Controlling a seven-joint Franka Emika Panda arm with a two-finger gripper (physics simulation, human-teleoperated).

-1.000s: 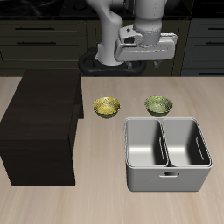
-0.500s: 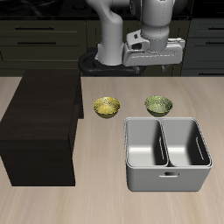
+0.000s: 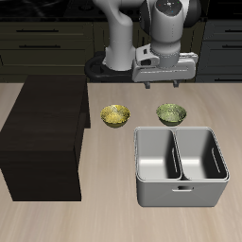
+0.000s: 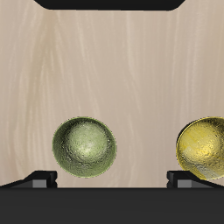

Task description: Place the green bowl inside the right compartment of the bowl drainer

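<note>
The green bowl (image 3: 171,114) sits upright on the table, just behind the bowl drainer (image 3: 181,195), a grey tub with two wells that hold nothing. My gripper (image 3: 166,86) hangs in the air behind and above the green bowl, open, with nothing between its fingers. In the wrist view the green bowl (image 4: 84,147) lies below the gripper (image 4: 112,180), closer to one fingertip (image 4: 40,178) than to the other, and the jaws stand wide apart.
A yellow-gold bowl (image 3: 115,115) stands beside the green one; it also shows in the wrist view (image 4: 203,147). A dark brown wooden cabinet (image 3: 43,137) takes up the table's side beyond it. Dark kitchen cupboards line the back.
The gripper has come down and shifted sideways, ending closer above the green bowl. The bowls and the drainer have not moved.
</note>
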